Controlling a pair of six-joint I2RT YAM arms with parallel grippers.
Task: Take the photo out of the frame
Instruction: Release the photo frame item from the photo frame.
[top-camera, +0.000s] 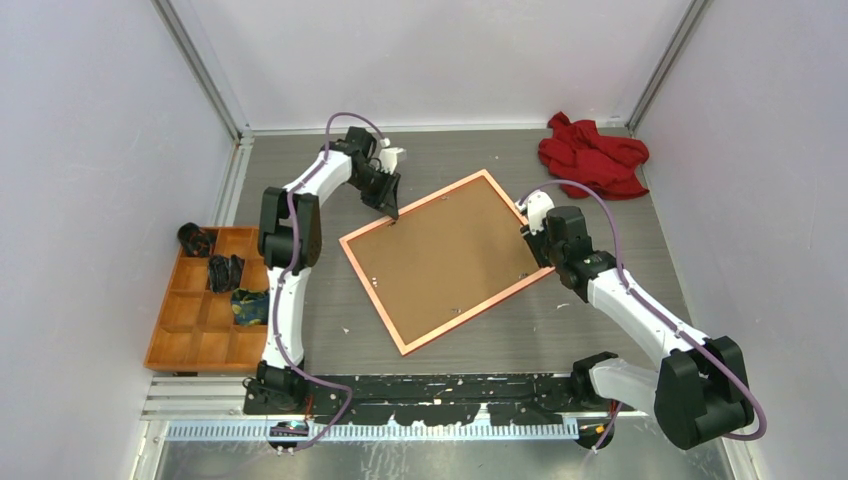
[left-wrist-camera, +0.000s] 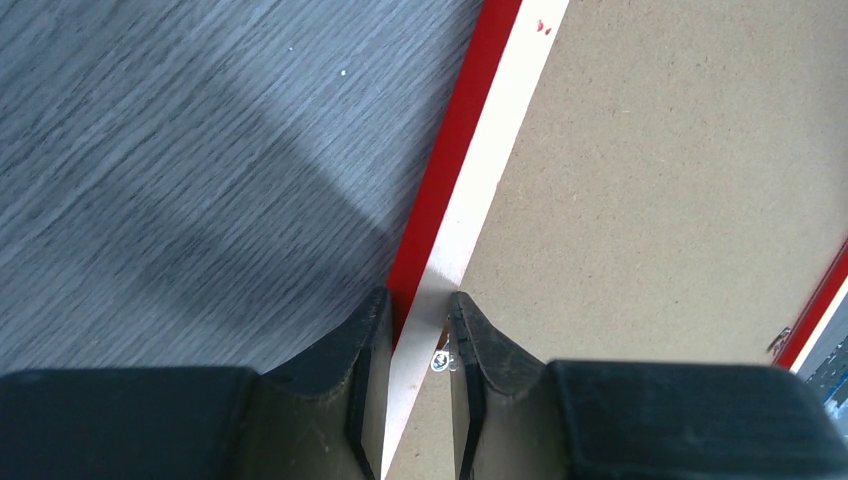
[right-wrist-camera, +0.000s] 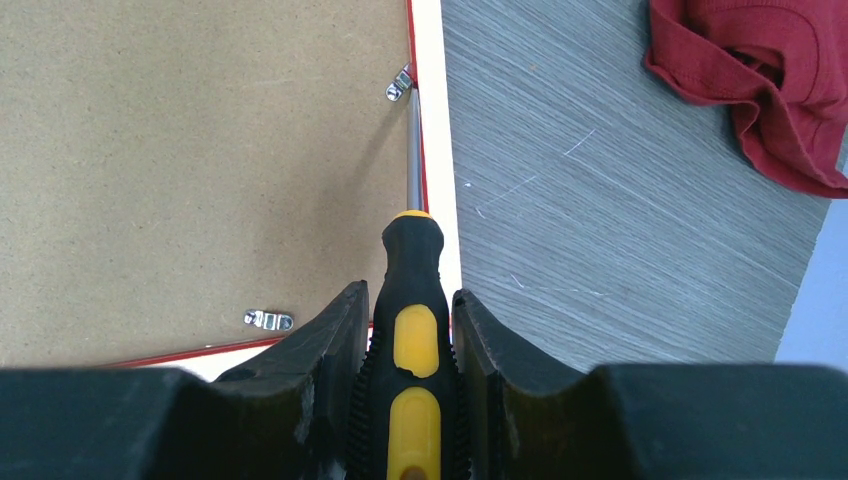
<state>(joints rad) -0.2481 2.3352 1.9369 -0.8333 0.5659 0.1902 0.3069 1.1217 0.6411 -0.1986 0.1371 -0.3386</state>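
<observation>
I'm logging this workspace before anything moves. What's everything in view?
frame: one, red, face down mid-table
backing board: one, brown, inside the frame
metal clips: several, silver, along the board's edges
screwdriver: one, black and yellow, tip at a clip
cloth: one, red, far right corner
compartment tray: one, wooden, left edge
small items: three, dark, in the tray's far compartments
table: one, grey wood-grain
left gripper: one, black, pinching the frame's rim
right gripper: one, black, shut on the screwdriver

The frame (left-wrist-camera: 456, 140) is red, its backing board (top-camera: 445, 260) brown, the screwdriver (right-wrist-camera: 415, 290) black-and-yellow.
</observation>
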